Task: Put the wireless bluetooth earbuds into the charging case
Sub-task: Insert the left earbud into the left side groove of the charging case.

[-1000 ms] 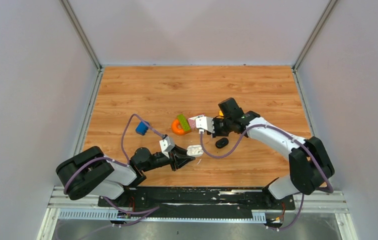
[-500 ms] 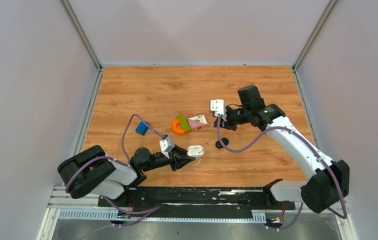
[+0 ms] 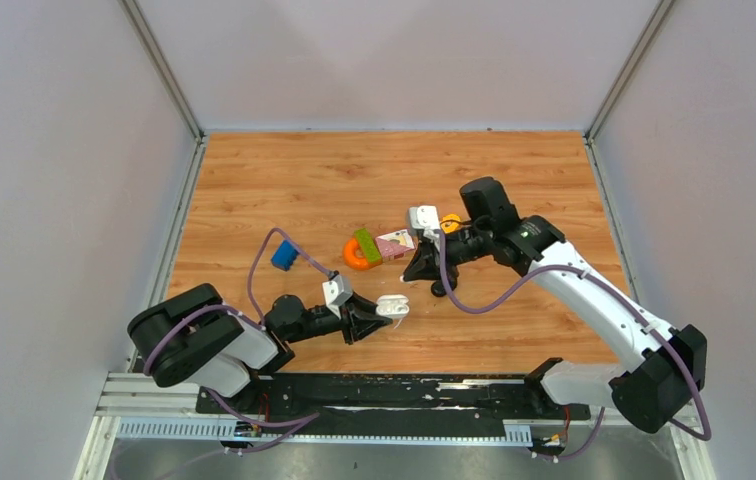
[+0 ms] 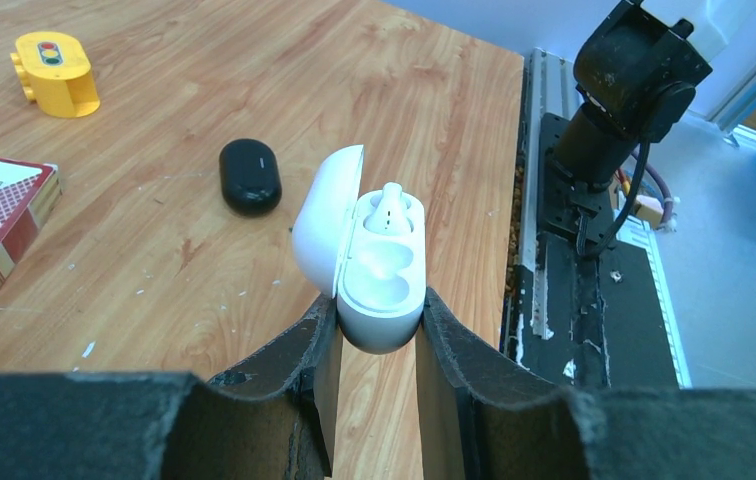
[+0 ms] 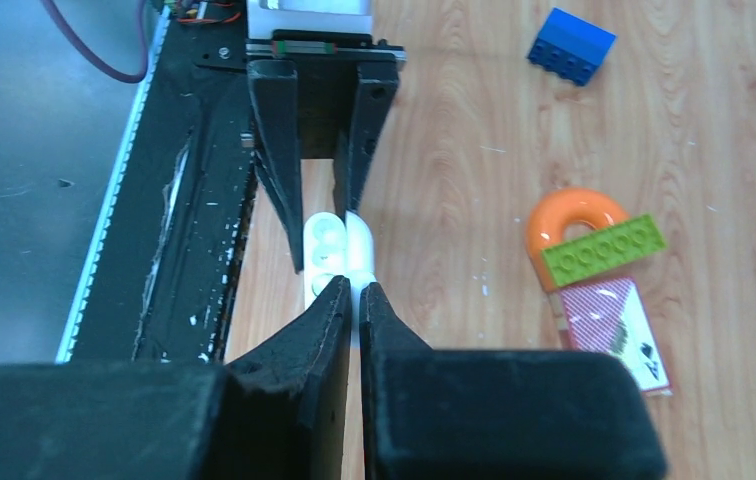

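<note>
While left claw clamps open white case with one earbud seated, right claw pinched together above counter.

The white charging case is sitting lid-open, one white earbud resting in its far socket. The closed black case is lying flat beyond it.

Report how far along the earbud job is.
Done: one white earbud sits in the open white charging case, which the left gripper clamps. In hand: the right gripper, shut, is aimed at that case from close by; whether it pinches a bud is not clear. Left: the case's other socket is empty, and the black case lies closed on the table.
</note>
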